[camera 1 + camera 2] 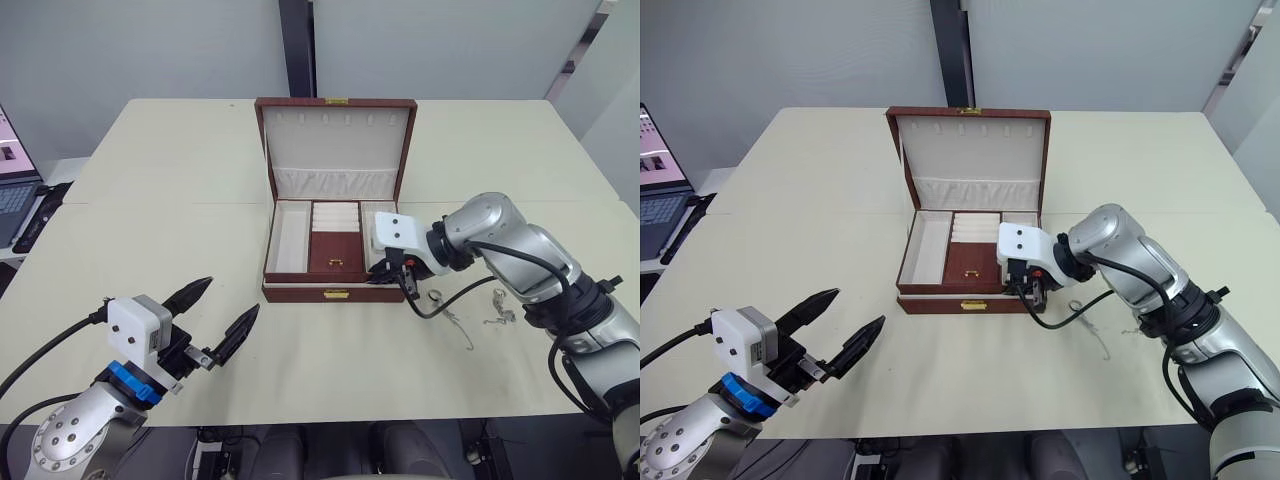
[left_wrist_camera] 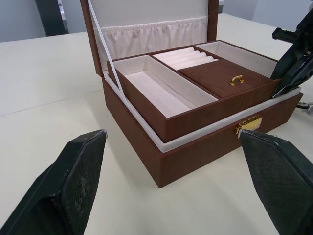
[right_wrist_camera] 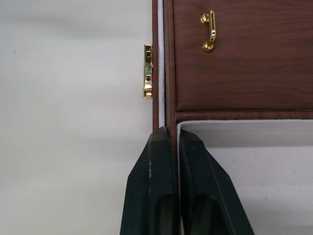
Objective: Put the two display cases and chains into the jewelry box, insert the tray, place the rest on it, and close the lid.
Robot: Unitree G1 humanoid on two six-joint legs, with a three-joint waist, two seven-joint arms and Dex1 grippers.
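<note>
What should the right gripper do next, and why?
Probably get the tray's front down into the box. The right gripper is pinched on the front edge of the tray, which still stands up above the jewelry box's rim at the front. Chains lie on the table beside it.

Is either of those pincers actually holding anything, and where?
The right pincer pinches the tray by its front wall at the right compartment. The left pincer is open and empty.
</note>
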